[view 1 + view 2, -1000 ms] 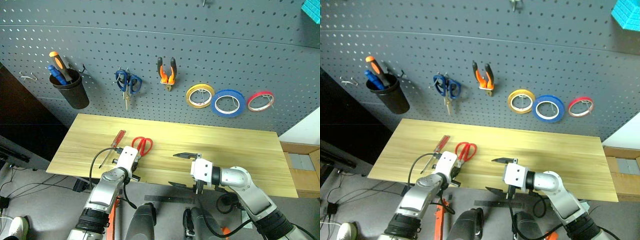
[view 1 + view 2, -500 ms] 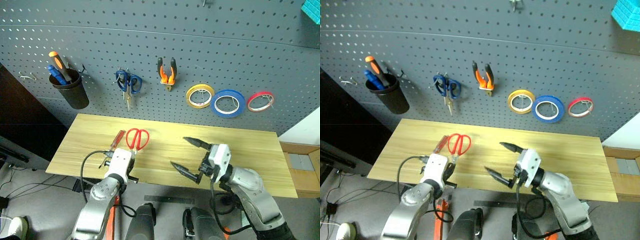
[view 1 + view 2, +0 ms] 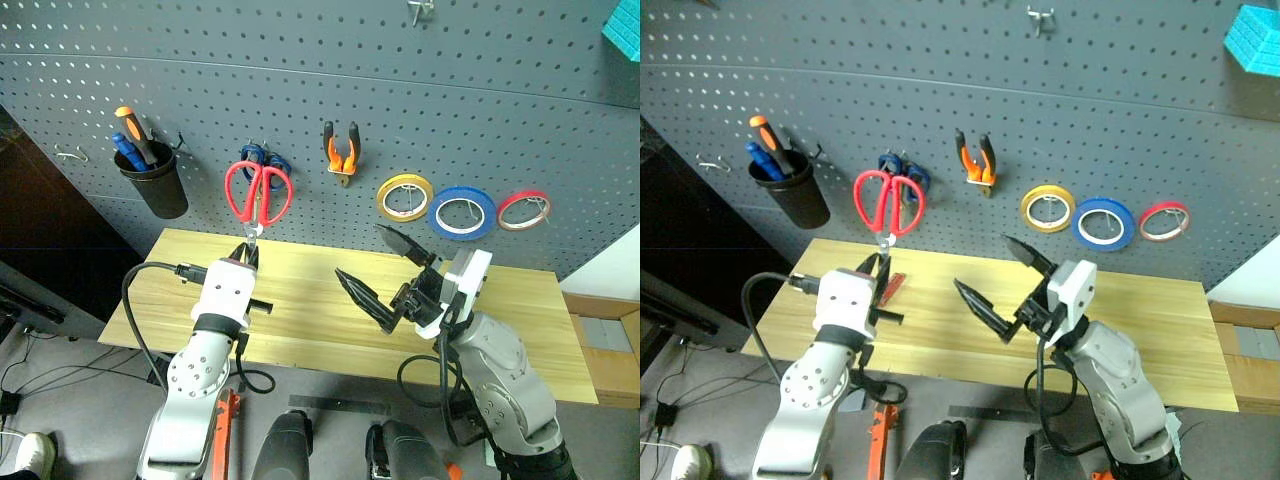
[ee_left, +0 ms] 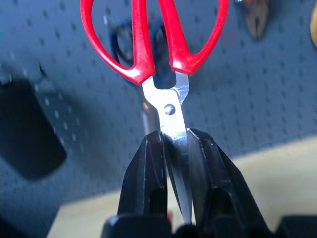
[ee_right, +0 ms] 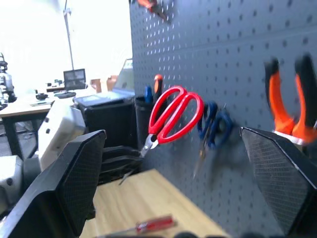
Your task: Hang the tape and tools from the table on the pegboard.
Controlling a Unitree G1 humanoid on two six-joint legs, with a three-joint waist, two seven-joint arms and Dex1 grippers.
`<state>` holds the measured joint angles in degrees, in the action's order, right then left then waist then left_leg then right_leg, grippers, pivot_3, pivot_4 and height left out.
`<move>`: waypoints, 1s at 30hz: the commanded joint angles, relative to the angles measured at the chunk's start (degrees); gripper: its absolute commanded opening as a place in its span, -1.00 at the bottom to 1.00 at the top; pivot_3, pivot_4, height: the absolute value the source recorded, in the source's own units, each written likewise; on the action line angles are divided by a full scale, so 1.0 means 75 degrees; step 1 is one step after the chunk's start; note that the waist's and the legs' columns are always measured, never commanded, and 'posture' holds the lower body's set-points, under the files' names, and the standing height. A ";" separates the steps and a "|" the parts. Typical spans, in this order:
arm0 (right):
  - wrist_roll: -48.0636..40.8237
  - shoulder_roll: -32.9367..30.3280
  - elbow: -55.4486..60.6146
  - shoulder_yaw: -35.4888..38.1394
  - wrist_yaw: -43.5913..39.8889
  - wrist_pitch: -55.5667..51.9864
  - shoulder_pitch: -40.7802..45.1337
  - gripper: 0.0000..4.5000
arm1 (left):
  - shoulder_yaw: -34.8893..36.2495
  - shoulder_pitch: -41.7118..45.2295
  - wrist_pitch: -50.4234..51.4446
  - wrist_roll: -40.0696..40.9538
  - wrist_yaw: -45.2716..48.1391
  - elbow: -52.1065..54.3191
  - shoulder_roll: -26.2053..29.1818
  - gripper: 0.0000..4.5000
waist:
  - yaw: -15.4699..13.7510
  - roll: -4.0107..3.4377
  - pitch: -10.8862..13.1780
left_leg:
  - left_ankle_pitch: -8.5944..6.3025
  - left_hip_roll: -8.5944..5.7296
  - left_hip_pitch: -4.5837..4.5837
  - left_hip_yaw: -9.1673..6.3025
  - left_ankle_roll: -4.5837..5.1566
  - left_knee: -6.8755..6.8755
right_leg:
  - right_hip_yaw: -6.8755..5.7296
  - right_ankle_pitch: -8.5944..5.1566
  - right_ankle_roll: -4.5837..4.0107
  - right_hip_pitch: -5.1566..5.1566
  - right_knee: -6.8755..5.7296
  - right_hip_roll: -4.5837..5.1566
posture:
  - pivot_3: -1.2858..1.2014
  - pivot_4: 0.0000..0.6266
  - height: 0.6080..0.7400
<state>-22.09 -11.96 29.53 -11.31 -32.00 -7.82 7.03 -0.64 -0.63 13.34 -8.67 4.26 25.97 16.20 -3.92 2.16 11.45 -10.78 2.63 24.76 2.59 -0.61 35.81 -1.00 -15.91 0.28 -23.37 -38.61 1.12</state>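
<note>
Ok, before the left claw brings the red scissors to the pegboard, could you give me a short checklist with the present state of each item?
1. Left claw shut on the red scissors, gripping the blades: ok.
2. Handles point up, loops free: ok.
3. Free hook for them: cannot tell; blue scissors hang right behind.
4. Right claw open, holds nothing, off to the side: ok.
5. Pliers and blue tape hang on the pegboard: ok.
6. Red screwdriver lies on the table: not ok.

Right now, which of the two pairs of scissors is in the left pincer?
The red-handled scissors: the left pincer is shut on their silver blades, handles up. The blue-handled scissors hang on the pegboard behind them.
</note>
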 commanded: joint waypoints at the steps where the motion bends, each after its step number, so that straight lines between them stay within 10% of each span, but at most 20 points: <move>1: 0.0036 0.0122 -0.0074 0.0052 0.0018 0.0229 0.0434 1.00 | 0.0279 0.0665 -0.0198 0.0146 0.0045 -0.0561 0.0012 -0.87 | -0.0009 0.0001 -0.0001 | 0.0000 0.0001 0.0001 -0.0002 0.0000 0.0004 | -0.0002 0.0000 0.0000 -0.0001 -0.0004 -0.0003 | 0.16 -0.55 1.00; 16: 0.0039 0.0246 -0.0238 0.0020 0.0193 -0.0359 0.1172 1.00 | 0.0317 0.1960 0.0294 0.0640 0.0890 -0.2424 0.0157 -0.87 | 0.0049 0.0010 -0.0008 | 0.0002 0.0000 -0.0002 -0.0011 0.0000 0.0031 | -0.0009 0.0009 -0.0013 0.0004 -0.0041 -0.0003 | 0.14 -0.53 1.00; 26: 0.0167 -0.0033 -0.0192 -0.0176 -0.0075 -0.0239 0.0937 1.00 | 0.0523 0.1873 0.0267 0.0788 0.1111 -0.2836 0.0219 0.86 | 0.0112 0.0012 -0.0010 | 0.0002 -0.0001 -0.0003 -0.0013 0.0000 0.0031 | -0.0010 0.0023 -0.0038 0.0004 -0.0046 -0.0003 | 0.15 -0.54 1.00; 30: 0.0432 -0.0393 -0.0273 -0.0465 -0.0374 -0.0069 0.0389 1.00 | 0.0582 0.0960 0.0474 0.0831 0.1426 -0.3029 0.0507 0.99 | 0.0146 0.0013 -0.0016 | 0.0001 -0.0001 -0.0008 -0.0009 0.0000 0.0029 | -0.0007 0.0023 -0.0038 0.0006 -0.0045 -0.0001 | 0.15 -0.50 1.00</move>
<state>-19.95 -13.81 26.21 -13.51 -33.35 -9.84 11.07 2.79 8.88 16.18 -3.12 13.73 3.15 19.08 -2.83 2.26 11.33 -10.78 2.63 24.70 2.53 -0.61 36.02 -1.05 -15.74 0.00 -23.33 -38.94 1.11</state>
